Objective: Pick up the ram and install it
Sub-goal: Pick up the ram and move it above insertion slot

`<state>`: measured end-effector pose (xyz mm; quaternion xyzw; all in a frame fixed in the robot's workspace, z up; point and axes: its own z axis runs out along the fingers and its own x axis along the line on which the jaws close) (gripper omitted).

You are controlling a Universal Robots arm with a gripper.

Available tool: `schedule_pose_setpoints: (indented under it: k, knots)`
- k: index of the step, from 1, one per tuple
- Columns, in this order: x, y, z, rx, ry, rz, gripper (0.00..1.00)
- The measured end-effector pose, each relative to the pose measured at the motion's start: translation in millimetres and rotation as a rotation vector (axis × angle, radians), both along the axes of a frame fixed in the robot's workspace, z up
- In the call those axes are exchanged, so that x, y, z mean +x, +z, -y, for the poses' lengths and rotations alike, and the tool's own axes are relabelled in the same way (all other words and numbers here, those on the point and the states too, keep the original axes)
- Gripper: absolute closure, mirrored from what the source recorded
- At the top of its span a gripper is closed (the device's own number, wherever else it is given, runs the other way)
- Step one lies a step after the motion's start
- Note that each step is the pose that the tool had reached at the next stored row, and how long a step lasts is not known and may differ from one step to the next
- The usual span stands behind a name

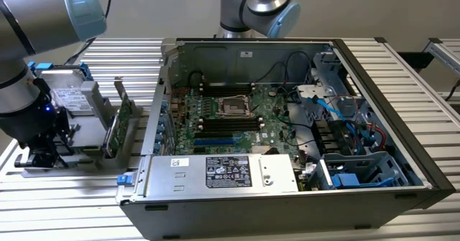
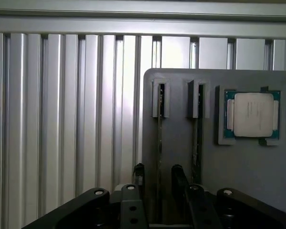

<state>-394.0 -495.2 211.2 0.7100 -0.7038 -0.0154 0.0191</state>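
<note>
Slatted table (image 2: pixel 62 119), grey holder (image 2: pixel 248 176) on it; fingers (image 2: pixel 139 172) open, straddling the ram (image 2: pixel 159 143) standing on edge in its slot, no contact. I'd centre it between them and close squarely; off-centre risks tilting it.

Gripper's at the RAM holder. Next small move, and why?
Probably close the gripper on the ram. It's open, with one of its fingers each side of the stick, which stands on edge in the gray holder. Gaps show on both sides. How deep it sits I can't tell.
</note>
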Motion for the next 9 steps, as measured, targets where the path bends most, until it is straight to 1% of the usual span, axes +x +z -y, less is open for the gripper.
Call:
schedule_pose_setpoints:
  k: [7, 9]
  knots:
    - [0.0, -12.4, 0.1, -0.0001, 0.0, -0.0001, 0.64]
    - [0.0, -13.6, 0.1, -0.0001, 0.0, -0.0003, 0.64]
